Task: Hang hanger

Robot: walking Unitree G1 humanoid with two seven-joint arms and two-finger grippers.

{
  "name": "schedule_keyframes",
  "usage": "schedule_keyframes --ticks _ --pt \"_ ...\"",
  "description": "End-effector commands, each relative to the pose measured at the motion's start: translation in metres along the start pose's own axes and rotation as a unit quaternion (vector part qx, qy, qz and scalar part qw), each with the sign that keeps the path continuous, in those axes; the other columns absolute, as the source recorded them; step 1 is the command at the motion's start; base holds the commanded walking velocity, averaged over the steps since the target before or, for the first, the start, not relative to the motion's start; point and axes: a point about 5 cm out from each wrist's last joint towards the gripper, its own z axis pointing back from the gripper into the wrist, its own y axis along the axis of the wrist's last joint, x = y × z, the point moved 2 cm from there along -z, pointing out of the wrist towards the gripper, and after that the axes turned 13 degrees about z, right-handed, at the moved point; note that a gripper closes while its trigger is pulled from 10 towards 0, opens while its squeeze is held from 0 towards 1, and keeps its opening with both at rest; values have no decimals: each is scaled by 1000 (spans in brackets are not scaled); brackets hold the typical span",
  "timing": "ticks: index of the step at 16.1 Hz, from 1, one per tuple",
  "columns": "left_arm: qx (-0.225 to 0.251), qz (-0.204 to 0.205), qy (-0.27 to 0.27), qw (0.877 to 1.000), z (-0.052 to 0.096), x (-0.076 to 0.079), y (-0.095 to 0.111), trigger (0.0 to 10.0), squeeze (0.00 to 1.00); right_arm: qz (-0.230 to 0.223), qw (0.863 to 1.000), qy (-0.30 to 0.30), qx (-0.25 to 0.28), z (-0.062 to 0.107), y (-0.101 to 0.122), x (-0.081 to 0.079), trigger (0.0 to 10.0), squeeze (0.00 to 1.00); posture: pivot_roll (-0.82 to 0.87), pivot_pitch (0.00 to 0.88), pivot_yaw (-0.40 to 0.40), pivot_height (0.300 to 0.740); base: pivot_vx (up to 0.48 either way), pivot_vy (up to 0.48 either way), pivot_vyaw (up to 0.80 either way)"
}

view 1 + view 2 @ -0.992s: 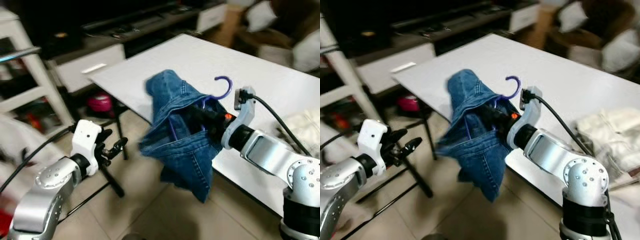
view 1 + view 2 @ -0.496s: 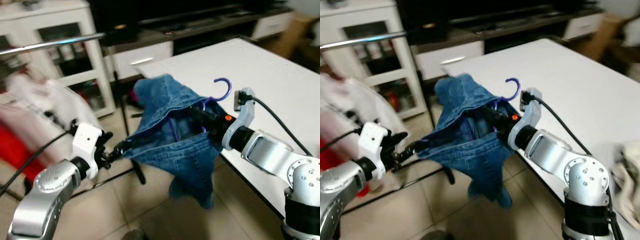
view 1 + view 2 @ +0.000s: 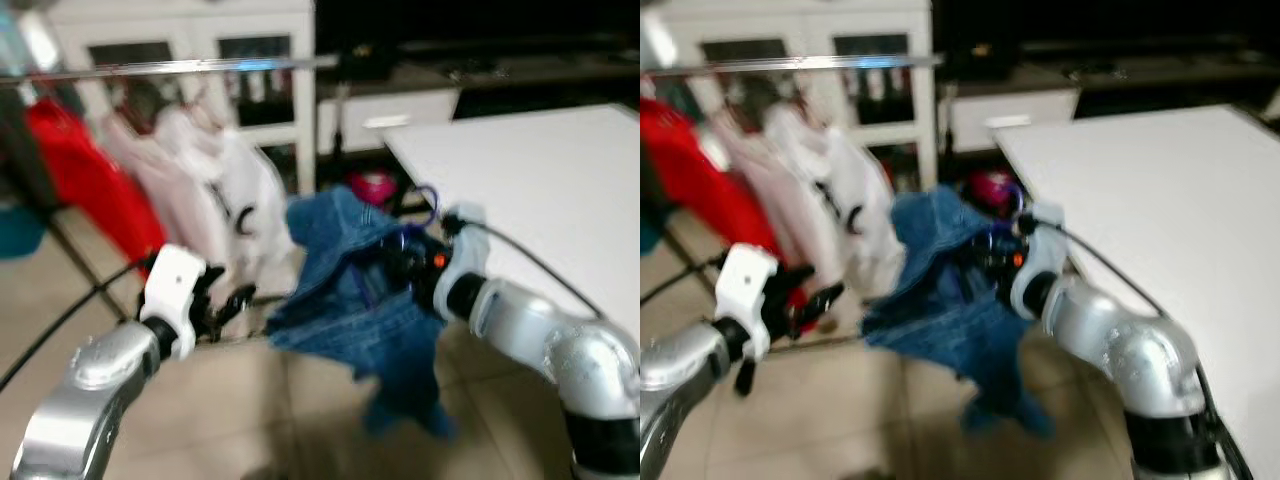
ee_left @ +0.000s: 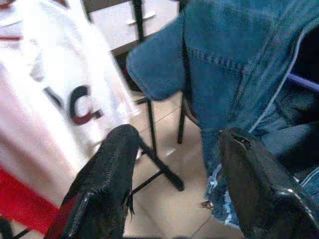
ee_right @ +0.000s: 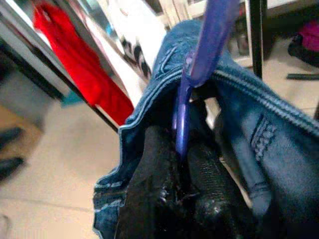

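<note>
A blue denim jacket [image 3: 350, 295] hangs on a purple hanger [image 5: 192, 84], whose hook [image 3: 428, 203] sticks up above the collar. My right gripper [image 5: 179, 154] is shut on the hanger's stem, inside the jacket's neck opening, in front of the table corner. To the left of the jacket's lower edge, my left gripper [image 3: 235, 300] is open, with nothing between its fingers [image 4: 107, 169]. The jacket [image 4: 234, 64] hangs just to the right of them. A metal clothes rail [image 3: 180, 68] runs across the top left, above and behind both grippers.
A red garment [image 3: 85, 165] and white garments [image 3: 230, 195] hang on the rail. A white cabinet [image 3: 300, 90] stands behind it. The white table [image 3: 540, 170] lies to the right. The rack's black legs [image 4: 154, 149] stand on the tiled floor [image 3: 250, 420].
The view has swung left, bringing the rail and hanging clothes into sight and pushing the table right. The right gripper still holds the hanger with the jacket; the left stays open beside it.
</note>
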Motion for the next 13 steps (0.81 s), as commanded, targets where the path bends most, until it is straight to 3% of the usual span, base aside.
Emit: schedule_keyframes --ticks 1,3,6,7,8,11,13 --pt "-10 -10 5 1000 -1 -2 -3 10000 224 34 999 0 10 -2 2 -2 10000 0 -55 0 2 740 0 0 800" --pt "-17 -35 1 999 -12 0 -3 10000 224 115 992 -42 6 -10 -11 8 10000 0 -63 0 1 740 0 0 400" --pt "-22 -55 -32 998 -22 9 -3 10000 278 113 993 -20 35 -13 -11 7 10000 0 -73 0 4 740 0 0 0" --pt "-15 -59 -67 996 -26 16 -2 10000 925 106 993 -3 50 -14 -10 4 10000 0 -79 0 6 740 0 0 0" --pt "-24 -70 -65 995 -29 15 -3 10000 1000 111 992 16 56 -13 -10 1 10000 0 -86 0 9 740 0 0 0" --pt "-3 -103 -23 994 -31 -8 7 10000 1000 150 983 66 81 -3 -2 -3 10000 0 -98 0 12 740 0 0 0" --pt "9 -125 -36 991 -25 -25 21 10000 1000 194 972 119 63 8 -1 -4 10000 0 -103 0 14 740 0 0 0"
